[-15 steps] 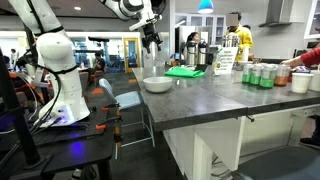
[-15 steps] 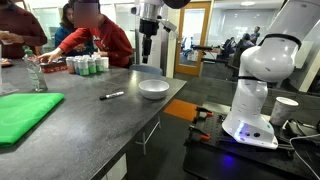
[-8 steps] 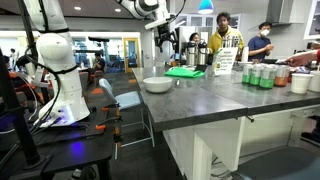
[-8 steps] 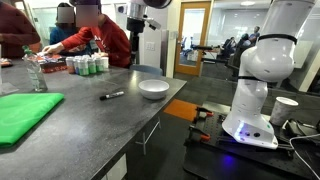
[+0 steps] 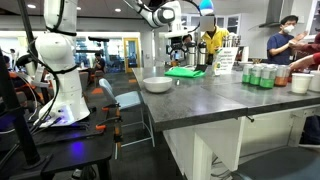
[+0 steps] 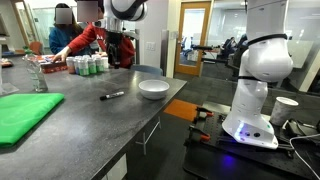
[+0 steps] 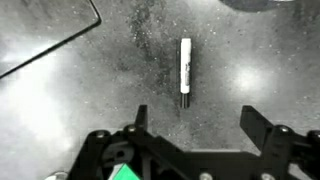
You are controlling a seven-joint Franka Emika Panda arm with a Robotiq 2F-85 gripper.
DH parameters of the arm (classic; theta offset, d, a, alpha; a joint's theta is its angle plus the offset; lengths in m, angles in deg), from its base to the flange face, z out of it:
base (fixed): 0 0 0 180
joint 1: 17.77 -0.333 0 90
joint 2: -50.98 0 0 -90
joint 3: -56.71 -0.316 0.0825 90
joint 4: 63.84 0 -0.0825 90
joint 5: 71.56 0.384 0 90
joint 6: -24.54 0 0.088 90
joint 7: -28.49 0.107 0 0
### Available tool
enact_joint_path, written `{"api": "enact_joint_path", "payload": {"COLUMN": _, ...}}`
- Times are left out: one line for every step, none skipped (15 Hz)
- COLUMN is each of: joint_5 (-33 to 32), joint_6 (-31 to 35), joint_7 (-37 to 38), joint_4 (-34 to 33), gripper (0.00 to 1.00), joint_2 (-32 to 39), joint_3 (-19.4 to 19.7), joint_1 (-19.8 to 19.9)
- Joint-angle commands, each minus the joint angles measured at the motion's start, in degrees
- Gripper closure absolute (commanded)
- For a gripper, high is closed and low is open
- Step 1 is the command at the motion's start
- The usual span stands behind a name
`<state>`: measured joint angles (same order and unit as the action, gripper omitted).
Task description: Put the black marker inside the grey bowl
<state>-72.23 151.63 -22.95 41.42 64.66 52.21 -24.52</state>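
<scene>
The black marker [image 6: 111,96] lies flat on the dark counter, a little way from the grey bowl [image 6: 153,88]. In the wrist view the marker [image 7: 185,72] shows a pale barrel with a dark end and lies just ahead of my gripper [image 7: 198,120], between the lines of the two fingers. The gripper is open and empty, hanging above the counter in both exterior views [image 5: 180,45] [image 6: 125,50]. The bowl [image 5: 157,84] is shallow, pale and empty, near the counter's edge.
A green mat [image 6: 20,115] lies on the counter beyond the marker and also shows in an exterior view [image 5: 184,71]. Bottles [image 6: 88,65] and people are at the far end. The counter edge [image 6: 150,122] drops off beside the bowl.
The arm has swung from near the bowl side out over the counter, and the gripper now hangs above the marker. Marker and bowl have not moved.
</scene>
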Motion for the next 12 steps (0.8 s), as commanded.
{"api": "enact_joint_path", "payload": {"joint_5": 0.16, "joint_6": -4.53, "joint_7": -5.17, "joint_4": -6.23, "gripper": 0.0, "joint_2": 5.21, "joint_3": -2.53, "joint_1": 2.6}}
{"api": "enact_joint_path", "payload": {"joint_5": 0.04, "joint_6": -4.96, "joint_7": -5.47, "joint_4": -7.03, "gripper": 0.0, "joint_2": 6.39, "joint_3": -2.83, "joint_1": 2.99}}
{"api": "enact_joint_path", "payload": {"joint_5": 0.19, "joint_6": -5.8, "joint_7": -5.36, "joint_4": -7.19, "gripper": 0.0, "joint_2": 7.05, "joint_3": -2.92, "joint_1": 3.35}}
{"api": "enact_joint_path", "payload": {"joint_5": 0.29, "joint_6": -6.02, "joint_7": -4.94, "joint_4": -6.84, "gripper": 0.0, "joint_2": 7.5, "joint_3": -3.07, "joint_1": 3.71}}
{"api": "enact_joint_path", "payload": {"joint_5": 0.09, "joint_6": -6.01, "joint_7": -4.31, "joint_4": -6.33, "gripper": 0.0, "joint_2": 7.79, "joint_3": -3.1, "joint_1": 3.97}}
{"api": "enact_joint_path", "payload": {"joint_5": 0.74, "joint_6": -5.79, "joint_7": -4.79, "joint_4": -5.56, "gripper": 0.0, "joint_2": 7.82, "joint_3": -3.45, "joint_1": 4.47}}
{"api": "enact_joint_path", "payload": {"joint_5": 0.38, "joint_6": -5.11, "joint_7": -4.44, "joint_4": -4.91, "gripper": 0.0, "joint_2": 7.93, "joint_3": -3.5, "joint_1": 4.57}}
{"api": "enact_joint_path", "payload": {"joint_5": -0.02, "joint_6": -4.58, "joint_7": -4.07, "joint_4": -4.62, "gripper": 0.0, "joint_2": 8.13, "joint_3": -3.6, "joint_1": 4.55}}
{"api": "enact_joint_path", "payload": {"joint_5": -0.37, "joint_6": -3.83, "joint_7": -3.96, "joint_4": -4.26, "gripper": 0.0, "joint_2": 8.35, "joint_3": -3.67, "joint_1": 4.51}}
{"api": "enact_joint_path", "payload": {"joint_5": -0.43, "joint_6": -3.06, "joint_7": -3.81, "joint_4": -3.94, "gripper": 0.0, "joint_2": 8.6, "joint_3": -3.79, "joint_1": 4.43}}
{"api": "enact_joint_path", "payload": {"joint_5": -1.07, "joint_6": -2.31, "joint_7": -2.97, "joint_4": -3.44, "gripper": 0.0, "joint_2": 8.65, "joint_3": -3.7, "joint_1": 4.09}}
{"api": "enact_joint_path", "payload": {"joint_5": -1.59, "joint_6": -1.0, "joint_7": -2.06, "joint_4": -2.49, "gripper": 0.0, "joint_2": 8.59, "joint_3": -3.68, "joint_1": 3.8}}
